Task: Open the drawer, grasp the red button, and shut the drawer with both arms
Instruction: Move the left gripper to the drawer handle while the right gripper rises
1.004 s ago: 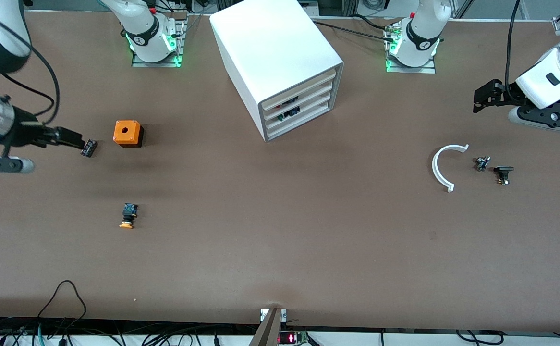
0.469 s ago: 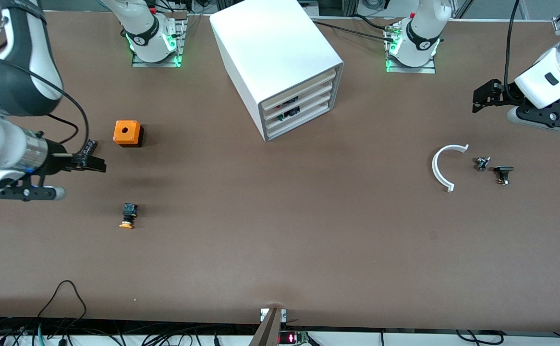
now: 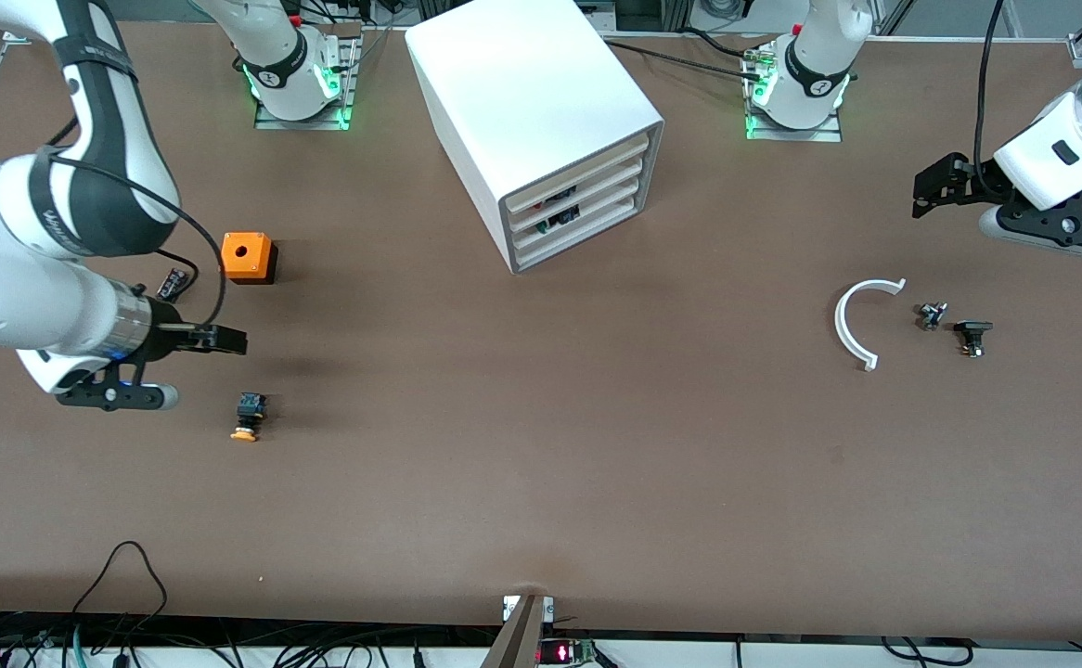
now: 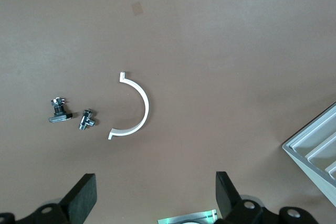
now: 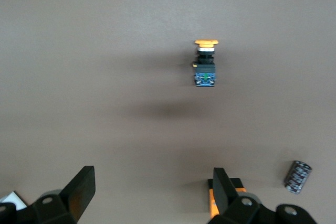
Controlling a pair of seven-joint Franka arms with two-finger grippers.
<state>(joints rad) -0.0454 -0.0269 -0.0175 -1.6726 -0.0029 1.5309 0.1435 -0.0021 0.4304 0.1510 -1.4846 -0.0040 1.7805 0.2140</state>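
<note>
White plastic makes up the cabinet (image 3: 541, 121), which sits between the two arm bases. All its drawers (image 3: 578, 215) are shut flush, fronts turned toward the front camera and angled somewhat toward the left arm's end of the table. Dark parts show through the cut-outs of the middle drawers, but no red-capped button can be made out, so it is presumably inside one of them; which one cannot be told.

The right gripper (image 3: 225, 340) hovers with its jaws wide apart and empty over the table between an orange box (image 3: 247, 257) and an orange-capped button (image 3: 246, 416), its fingers pointing almost straight down. The left gripper (image 3: 933, 186) waits, jaws also spread and empty, above the table at the left arm's end, over ground farther from the camera than a white arc (image 3: 858, 323) and two small fittings (image 3: 953, 327).

Each drawer's long axis runs across the cabinet front, and it would slide out toward the camera. Both grippers lie well apart from that front, one off to each side. Neither is clearly the nearer.
</note>
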